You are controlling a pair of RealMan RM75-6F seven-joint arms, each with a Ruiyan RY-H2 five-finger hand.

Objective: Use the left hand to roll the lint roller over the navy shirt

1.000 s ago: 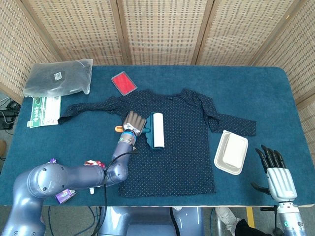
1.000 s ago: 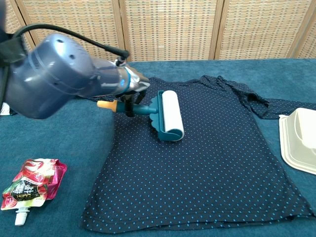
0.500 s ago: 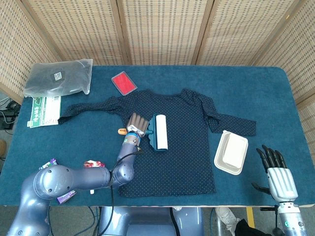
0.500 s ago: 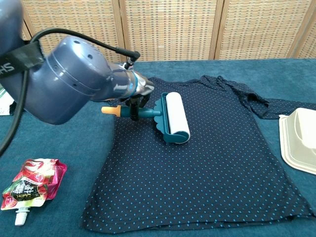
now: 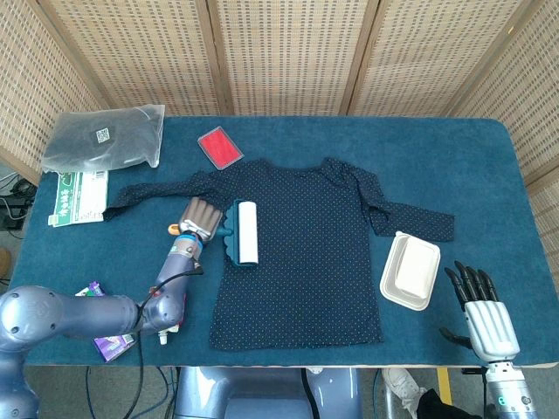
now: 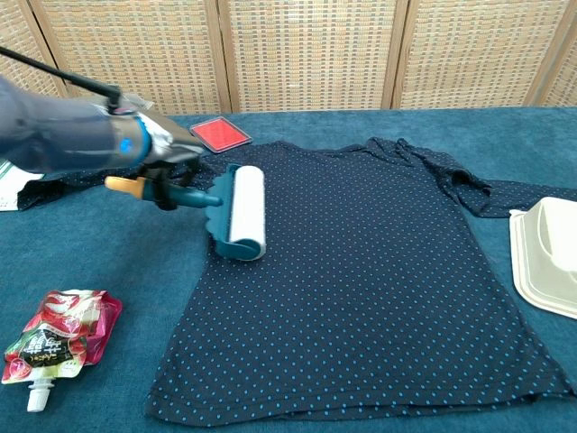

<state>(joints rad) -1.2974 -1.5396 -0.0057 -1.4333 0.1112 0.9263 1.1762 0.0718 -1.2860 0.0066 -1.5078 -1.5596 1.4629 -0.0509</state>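
The navy dotted shirt lies flat in the middle of the blue table. My left hand grips the teal and orange handle of the lint roller. Its white roll rests on the shirt's left edge, near the armpit. My right hand hangs at the table's front right corner, fingers apart, holding nothing, away from the shirt.
A white clamshell box sits by the shirt's right side. A red card lies behind the shirt, a grey bag and a green leaflet at the back left. Snack pouches lie front left.
My left hand has pulled the lint roller leftwards across the shirt, from its chest to its left edge. The right hand has barely moved.
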